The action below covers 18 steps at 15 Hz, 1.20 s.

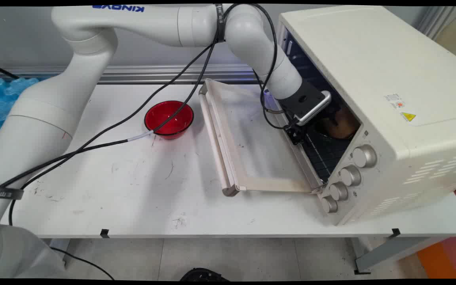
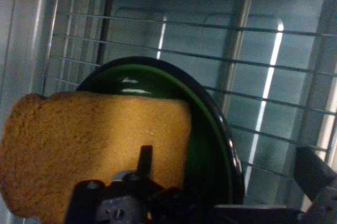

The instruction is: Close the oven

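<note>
- My gripper (image 2: 229, 166) is inside the toaster oven (image 1: 370, 79), and its jaws are spread wide with nothing between them.
- One finger shows low in the hand view, in front of the slice of bread (image 2: 95, 145). The other is far off at the right edge, beyond the plate's rim. I cannot tell whether either finger touches anything.
- The slice of bread is golden brown and lies across the dark green plate (image 2: 210, 129), its left end hanging over the rim.
- The plate sits on the wire rack (image 2: 274, 103), with the oven's metal back wall behind it.
- In the main view the oven's door (image 1: 251, 138) is folded down flat over the white table (image 1: 133, 190), and four knobs (image 1: 364, 155) run down the front panel.
- Farther left, close beside the door, a red bowl (image 1: 169, 118) stands on the table, with a black cable crossing over it.
</note>
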{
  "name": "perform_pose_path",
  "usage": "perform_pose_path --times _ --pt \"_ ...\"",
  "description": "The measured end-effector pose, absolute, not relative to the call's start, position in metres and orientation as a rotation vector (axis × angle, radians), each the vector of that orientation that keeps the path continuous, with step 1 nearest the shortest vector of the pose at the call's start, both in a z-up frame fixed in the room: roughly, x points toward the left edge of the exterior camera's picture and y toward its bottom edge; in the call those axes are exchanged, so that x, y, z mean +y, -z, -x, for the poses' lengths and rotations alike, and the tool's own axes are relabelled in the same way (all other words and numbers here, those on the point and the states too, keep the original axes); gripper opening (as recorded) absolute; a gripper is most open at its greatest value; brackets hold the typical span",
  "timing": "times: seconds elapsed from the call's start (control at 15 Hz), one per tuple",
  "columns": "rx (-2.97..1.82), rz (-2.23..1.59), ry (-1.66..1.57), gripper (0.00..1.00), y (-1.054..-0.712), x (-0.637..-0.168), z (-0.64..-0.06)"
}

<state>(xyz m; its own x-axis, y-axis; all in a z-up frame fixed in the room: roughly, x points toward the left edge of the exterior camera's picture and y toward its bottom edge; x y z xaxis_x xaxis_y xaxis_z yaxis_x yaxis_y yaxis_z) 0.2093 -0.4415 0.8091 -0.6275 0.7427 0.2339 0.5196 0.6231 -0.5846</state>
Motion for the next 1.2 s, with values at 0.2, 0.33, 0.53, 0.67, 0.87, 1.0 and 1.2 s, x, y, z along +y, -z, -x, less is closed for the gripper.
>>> perform_pose_path --times 0.2,0.33,0.53,0.67,0.87,1.0,1.2 --pt "-2.386 0.987 -0.656 1.0 -0.814 -0.437 -0.216" --pt "-2.389 0.952 -0.658 1.0 -0.819 -0.433 -0.221" --pt "-2.397 0.897 -0.653 1.0 -0.827 -0.426 -0.231" --pt "-2.404 0.86 -0.644 1.0 -0.833 -0.418 -0.239" --pt "-2.414 0.809 -0.63 1.0 -0.841 -0.409 -0.251" --pt "-2.424 0.763 -0.62 1.0 -0.847 -0.402 -0.259" --pt "-2.44 0.669 -0.608 1.0 -0.858 -0.394 -0.272"
